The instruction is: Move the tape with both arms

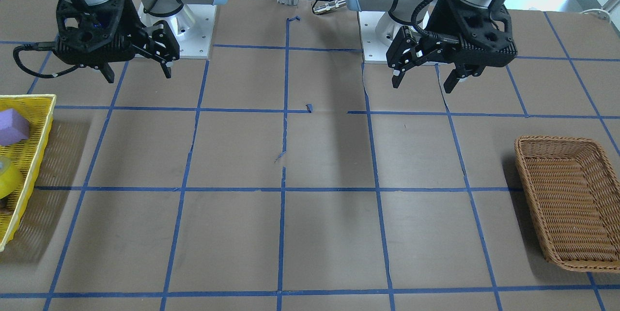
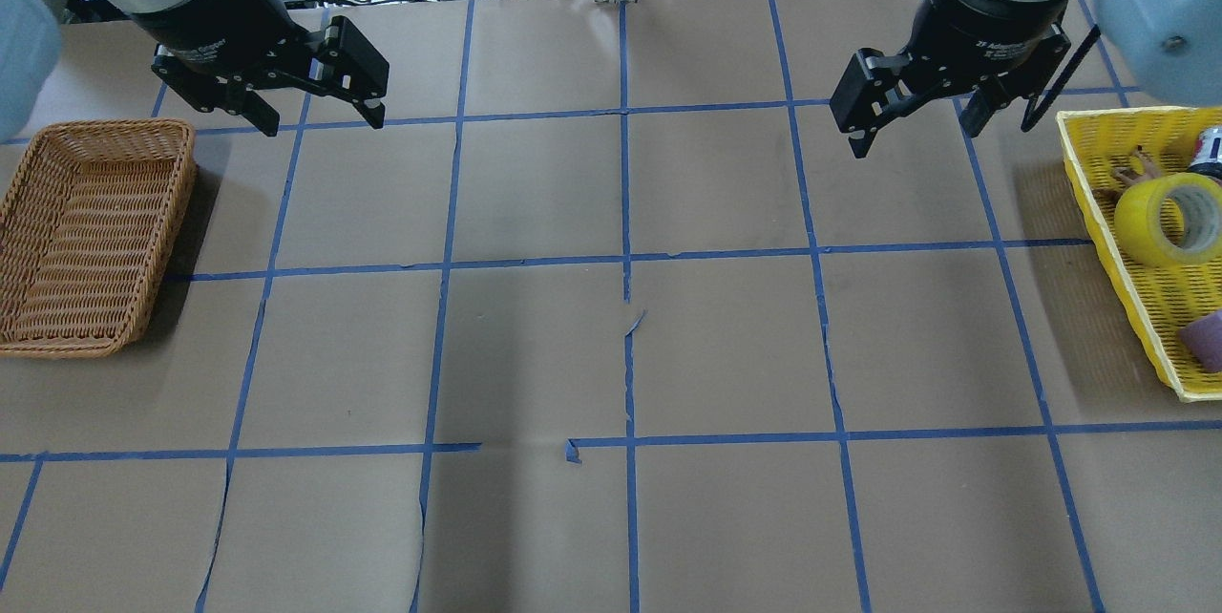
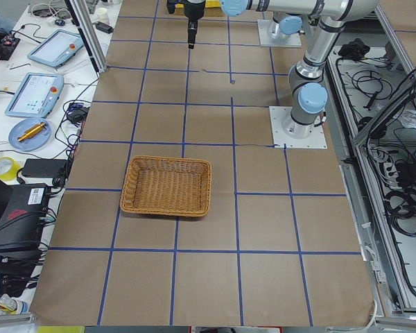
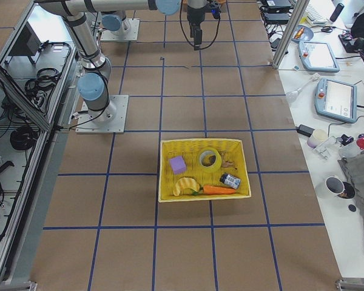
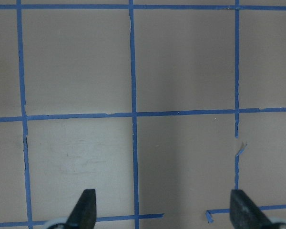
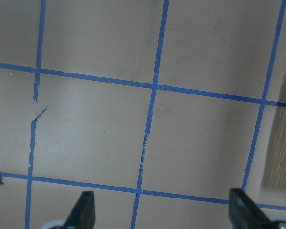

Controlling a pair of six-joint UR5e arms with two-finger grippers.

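Note:
The yellow tape roll (image 2: pixel 1169 220) with a white core lies in a yellow mesh basket (image 2: pixel 1095 198) at the table's right end. It also shows in the front view (image 1: pixel 7 178) and in the exterior right view (image 4: pixel 210 159). My right gripper (image 2: pixel 915 139) hangs open and empty above the table, inboard of that basket and apart from the tape. My left gripper (image 2: pixel 325 124) hangs open and empty on the other side. In the front view the left gripper (image 1: pixel 423 86) and the right gripper (image 1: pixel 139 76) are near the arm bases. Both wrist views show only bare paper between spread fingertips.
An empty brown wicker basket (image 2: pixel 95 126) stands at the table's left end. The yellow basket also holds a purple block (image 1: pixel 12 127), a croissant (image 4: pixel 183 185), a carrot (image 4: pixel 218 190) and a small can (image 4: pixel 230 180). Blue tape lines grid the brown paper.

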